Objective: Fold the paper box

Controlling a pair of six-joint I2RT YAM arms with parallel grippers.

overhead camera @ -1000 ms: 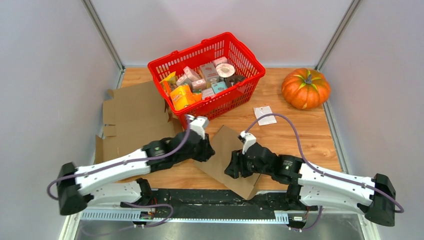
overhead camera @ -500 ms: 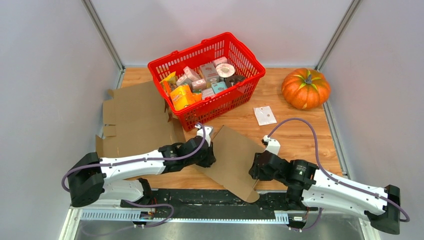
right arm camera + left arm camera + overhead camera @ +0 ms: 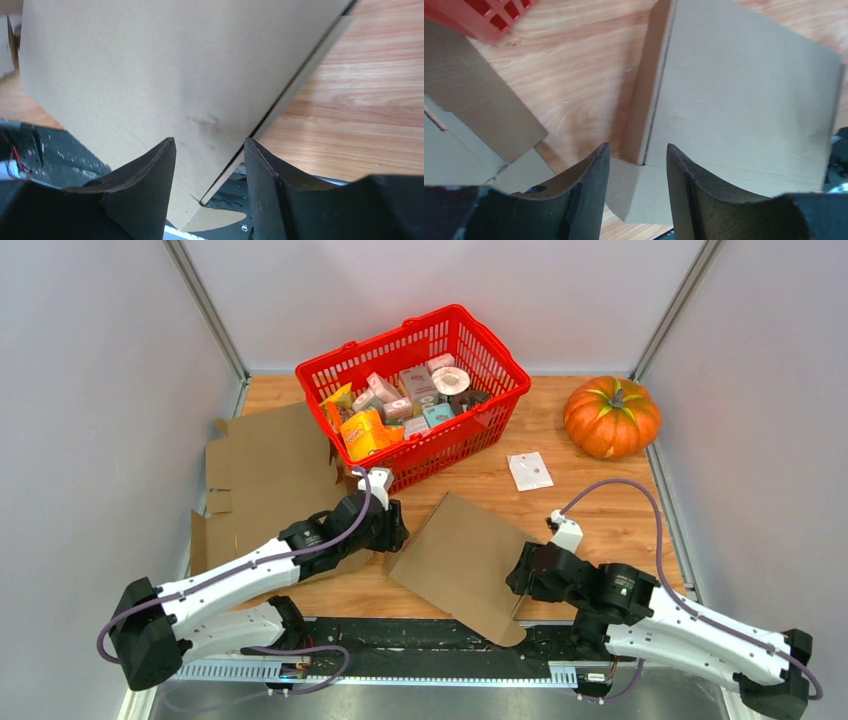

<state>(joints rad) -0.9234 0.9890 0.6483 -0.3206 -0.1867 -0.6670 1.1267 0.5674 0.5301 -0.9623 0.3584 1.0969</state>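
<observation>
The paper box (image 3: 460, 558) is a flat brown cardboard piece lying on the wooden table between the two arms, its near corner over the black rail. In the left wrist view the paper box (image 3: 744, 100) has a narrow side flap raised along its left edge. My left gripper (image 3: 397, 530) stands open just left of that edge, holding nothing; in its own view the left gripper (image 3: 636, 155) faces the flap's corner. My right gripper (image 3: 519, 580) is open at the box's right edge. In the right wrist view the paper box's (image 3: 165, 65) double-layered edge runs between the right gripper's (image 3: 210, 147) spread fingers.
A red basket (image 3: 470, 340) full of groceries stands at the back. An orange pumpkin (image 3: 611, 417) sits at the back right. Flat cardboard sheets (image 3: 265, 470) lie at the left. A small white packet (image 3: 529, 471) lies right of the basket. A black rail (image 3: 400, 640) runs along the near edge.
My left gripper has let go and drawn back left off the box, opening. My right arm has shifted right along the box's edge. The box now lies flatter and further right.
</observation>
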